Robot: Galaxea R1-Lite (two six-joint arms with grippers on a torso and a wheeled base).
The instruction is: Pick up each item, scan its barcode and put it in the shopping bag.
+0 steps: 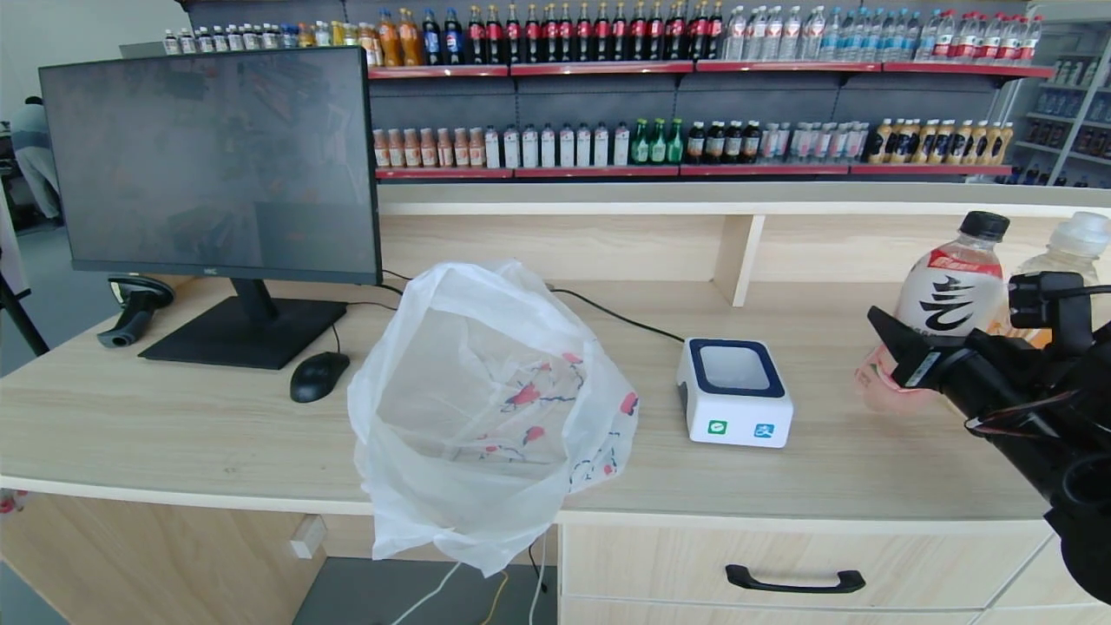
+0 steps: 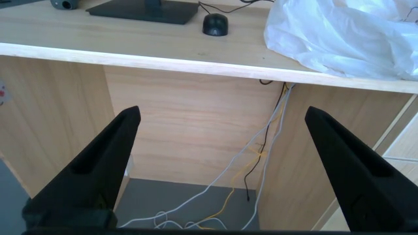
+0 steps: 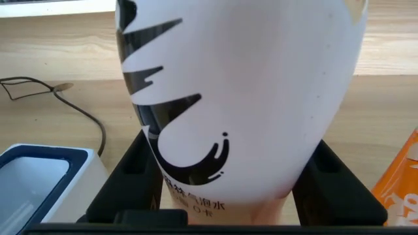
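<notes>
One bottle (image 1: 950, 286), black-capped with a white label, was at the right end of the counter (image 1: 868, 469), and the right gripper (image 1: 907, 360) was closed around its lower half. In the right wrist view the fingers pressed against both sides of the label. Whether the base rested on the counter or was just clear of it could not be told. A second bottle (image 1: 1072, 247) with a white cap stood just beside it, farther right.

The left gripper (image 2: 222, 117) was just off the counter's front edge with its fingers spread wide and nothing between them.

The step in hand looked like the scan. The scanner (image 1: 734, 391) sat between the bottle and the shopping bag (image 1: 486, 399), its window facing up. Doing it well probably meant lifting straight up first, so the neighbouring bottle was not knocked, then carrying the bottle over the window. The barcode's place on the label could not be made out, so the wrist would likely need to turn slowly. The grip was low on a tall bottle, so tipping it would call for a firm hold. The bag's mouth sagged open toward the front of the counter.
</notes>
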